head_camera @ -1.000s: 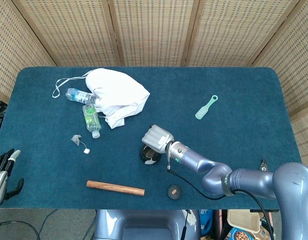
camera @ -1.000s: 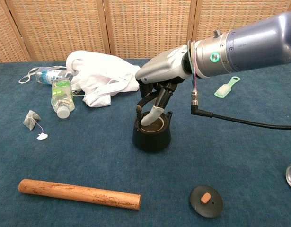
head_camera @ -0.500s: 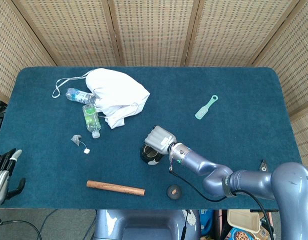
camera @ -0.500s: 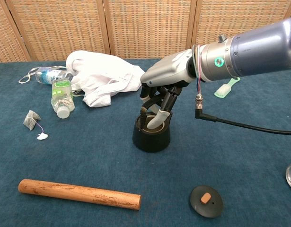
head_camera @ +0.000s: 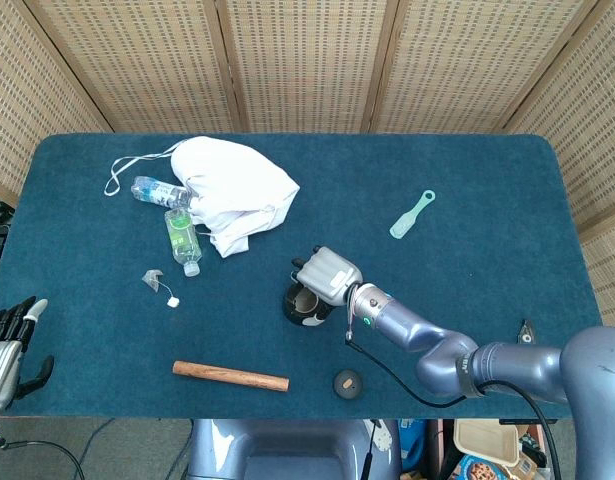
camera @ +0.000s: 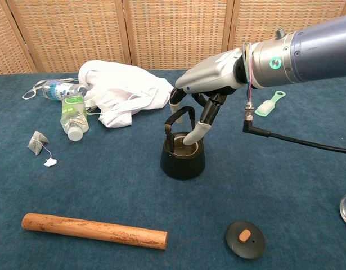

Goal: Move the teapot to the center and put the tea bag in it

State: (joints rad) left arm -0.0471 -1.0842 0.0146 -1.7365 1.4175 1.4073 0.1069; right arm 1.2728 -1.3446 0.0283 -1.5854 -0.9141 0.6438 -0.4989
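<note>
Teapot [camera: 183, 159], black and lidless, sits on the dark blue table [head_camera: 487, 200] near its middle, its thin arched handle standing upright. Directly above it is the robot's right hand [camera: 209, 84], silvery grey, reaching in from the right on a blue-grey arm. In the chest view its fingers [camera: 196, 130] hang down, and one pale fingertip touches or dips just inside the open rim of the pot; the handle stands free beside them, so the hand grips nothing and its fingers are loosely spread. From the head view the same right hand [head_camera: 327, 275] covers part of the teapot [head_camera: 303, 305]. A tea bag [camera: 36, 142] lies flat on the cloth well to the left of the pot, its string ending in a small white tag. The pot's round black lid [camera: 245, 239] lies near the front edge, to the right. A wooden rolling pin [camera: 94, 230] lies lengthwise at the front left. Farther back are a white cloth bag [camera: 125, 93], two plastic bottles [camera: 71, 115] beside it, and a pale green brush [camera: 270, 104] at the right. The left hand [head_camera: 7, 345] hovers over the table's left front corner, dark fingers apart, holding nothing.
</note>
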